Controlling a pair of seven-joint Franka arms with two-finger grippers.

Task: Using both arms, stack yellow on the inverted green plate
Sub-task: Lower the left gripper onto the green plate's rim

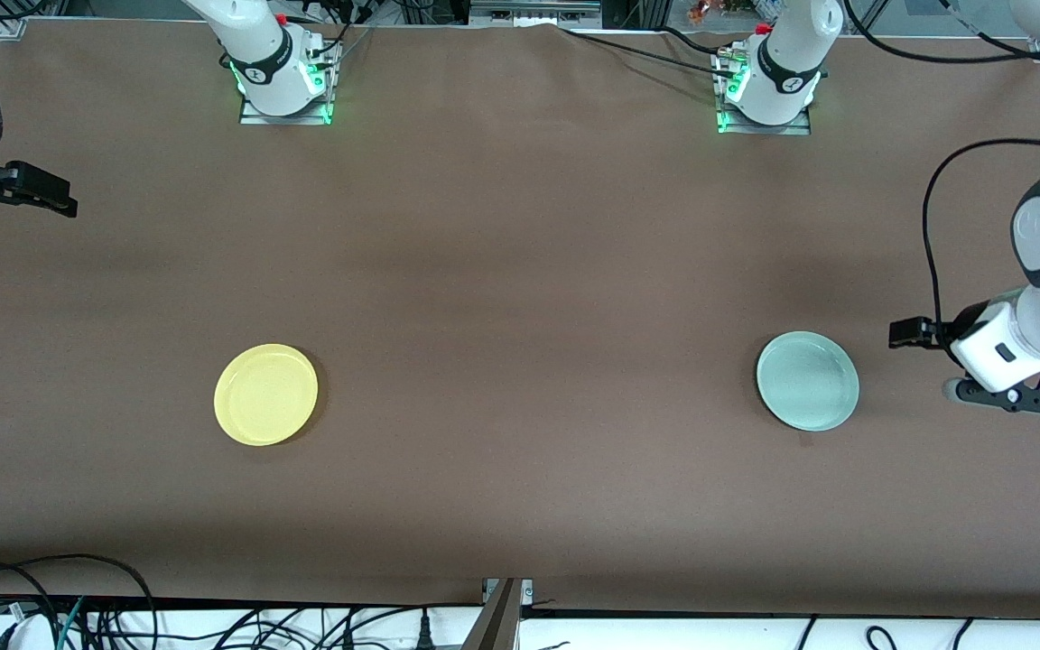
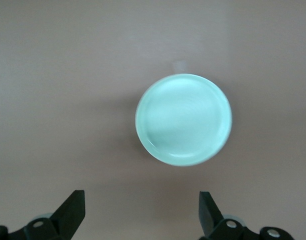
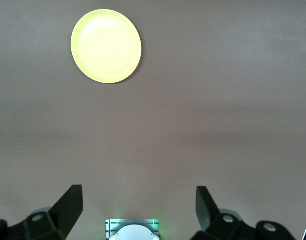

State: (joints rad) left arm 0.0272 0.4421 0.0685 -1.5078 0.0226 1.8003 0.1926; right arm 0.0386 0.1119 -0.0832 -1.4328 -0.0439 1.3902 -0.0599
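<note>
The yellow plate (image 1: 265,394) lies flat on the brown table toward the right arm's end, and it also shows in the right wrist view (image 3: 106,46). The pale green plate (image 1: 807,380) lies flat toward the left arm's end with its hollow side up, seen from above in the left wrist view (image 2: 183,119). My left gripper (image 1: 910,332) hangs open over the table just beside the green plate, with nothing between its fingers (image 2: 141,197). My right gripper (image 1: 55,197) hangs open and empty over the table's end, well away from the yellow plate (image 3: 139,192).
Both arm bases (image 1: 283,86) (image 1: 768,90) stand along the table edge farthest from the front camera. Black cables (image 1: 123,623) lie below the table's nearest edge. A wide stretch of bare brown table (image 1: 520,361) separates the two plates.
</note>
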